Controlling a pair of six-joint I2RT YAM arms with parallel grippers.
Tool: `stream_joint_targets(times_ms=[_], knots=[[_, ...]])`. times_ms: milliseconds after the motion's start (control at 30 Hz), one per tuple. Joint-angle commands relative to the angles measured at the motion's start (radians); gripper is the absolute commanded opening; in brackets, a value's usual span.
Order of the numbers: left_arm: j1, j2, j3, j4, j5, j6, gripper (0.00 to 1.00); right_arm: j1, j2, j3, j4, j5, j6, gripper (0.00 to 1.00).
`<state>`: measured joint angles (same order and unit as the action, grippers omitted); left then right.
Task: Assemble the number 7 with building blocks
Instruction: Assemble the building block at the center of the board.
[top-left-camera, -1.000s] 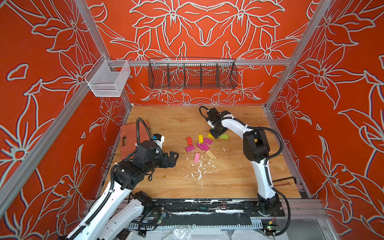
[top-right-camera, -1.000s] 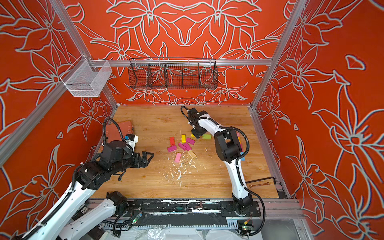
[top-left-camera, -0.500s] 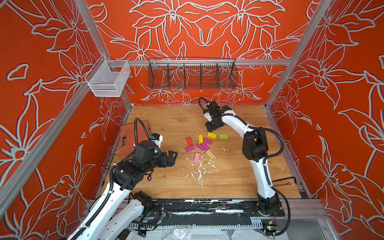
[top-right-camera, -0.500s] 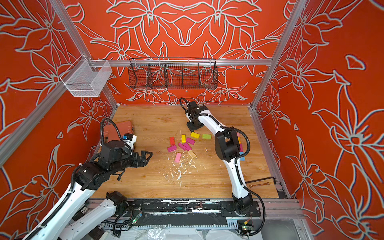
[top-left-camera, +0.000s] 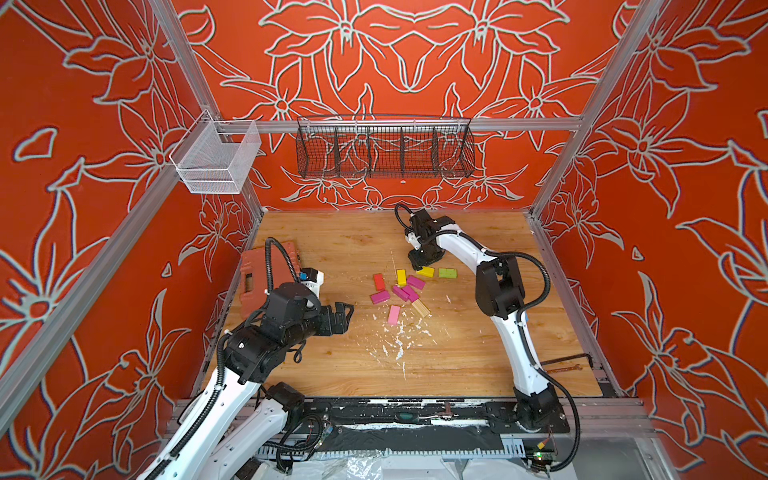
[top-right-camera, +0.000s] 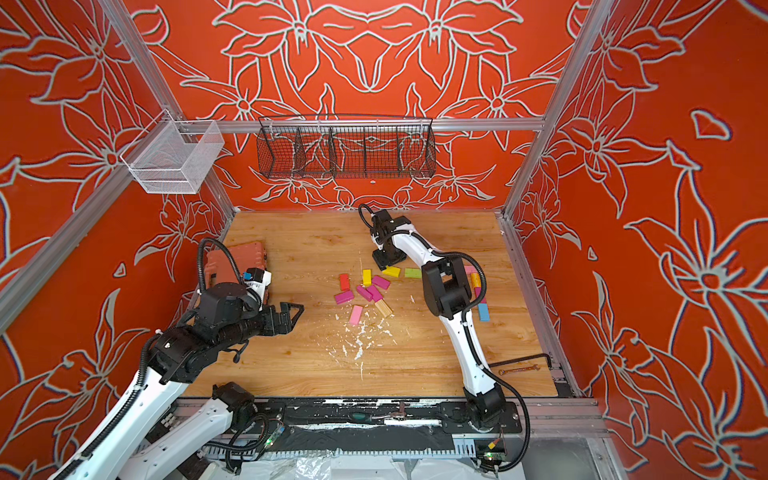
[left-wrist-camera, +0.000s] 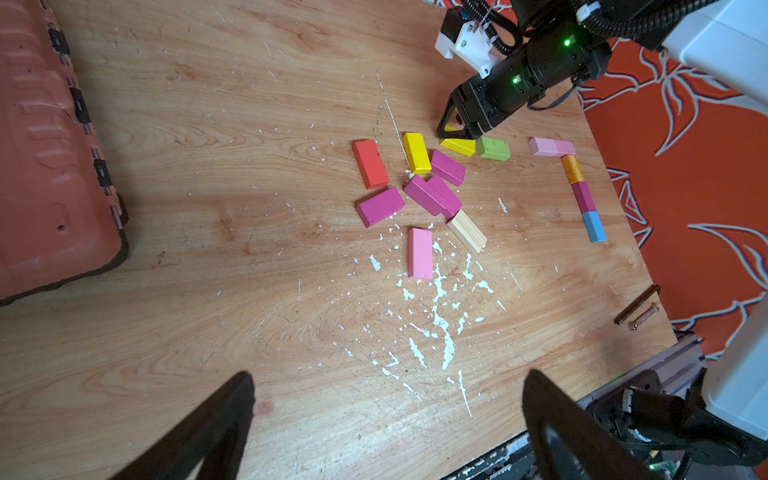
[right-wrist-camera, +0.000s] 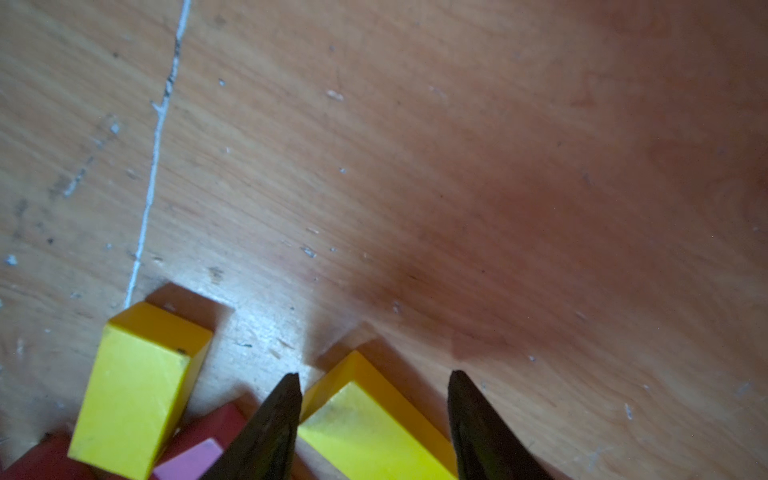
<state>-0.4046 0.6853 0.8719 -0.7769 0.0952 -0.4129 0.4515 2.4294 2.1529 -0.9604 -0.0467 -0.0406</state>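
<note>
Loose building blocks lie mid-table: red (top-left-camera: 379, 281), yellow (top-left-camera: 401, 277), several magenta (top-left-camera: 380, 296), light pink (top-left-camera: 394, 314), bare wood (top-left-camera: 420, 308) and green (top-left-camera: 447, 273). My right gripper (top-left-camera: 420, 266) is down at a second yellow block (top-left-camera: 427, 272). In the right wrist view its open jaws (right-wrist-camera: 374, 376) straddle that yellow block (right-wrist-camera: 365, 424), which lies flat. To the right, part of the number 7 (left-wrist-camera: 572, 169) lies as a pink bar with an orange, dark pink and blue stem (top-right-camera: 483, 311). My left gripper (top-left-camera: 347, 316) hovers open and empty (left-wrist-camera: 388, 376) at front left.
A red-brown tool case (top-left-camera: 266, 274) lies by the left wall behind the left arm. White flecks (top-left-camera: 399, 345) mark the wood in front of the blocks. A hex key and small wrench (top-right-camera: 519, 369) lie at the front right. Wire baskets (top-left-camera: 384, 147) hang on the back rail.
My right gripper drew back off the yellow block toward the rear wall, then came down over its end again. The left arm has barely moved.
</note>
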Motion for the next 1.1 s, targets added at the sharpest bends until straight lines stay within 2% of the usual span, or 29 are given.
stream_joint_targets(times_ms=[0,700,1067], knots=[[0.007,-0.010,-0.007,-0.001,0.006,-0.008,0.98,0.006,0.024,0.028,-0.028,0.030,0.024,0.59],[0.009,-0.012,-0.008,0.002,0.006,-0.010,0.98,0.006,-0.042,-0.091,0.001,0.045,-0.100,0.52],[0.010,-0.010,-0.010,0.002,0.005,-0.009,0.98,-0.006,-0.058,-0.114,0.005,0.044,-0.067,0.51]])
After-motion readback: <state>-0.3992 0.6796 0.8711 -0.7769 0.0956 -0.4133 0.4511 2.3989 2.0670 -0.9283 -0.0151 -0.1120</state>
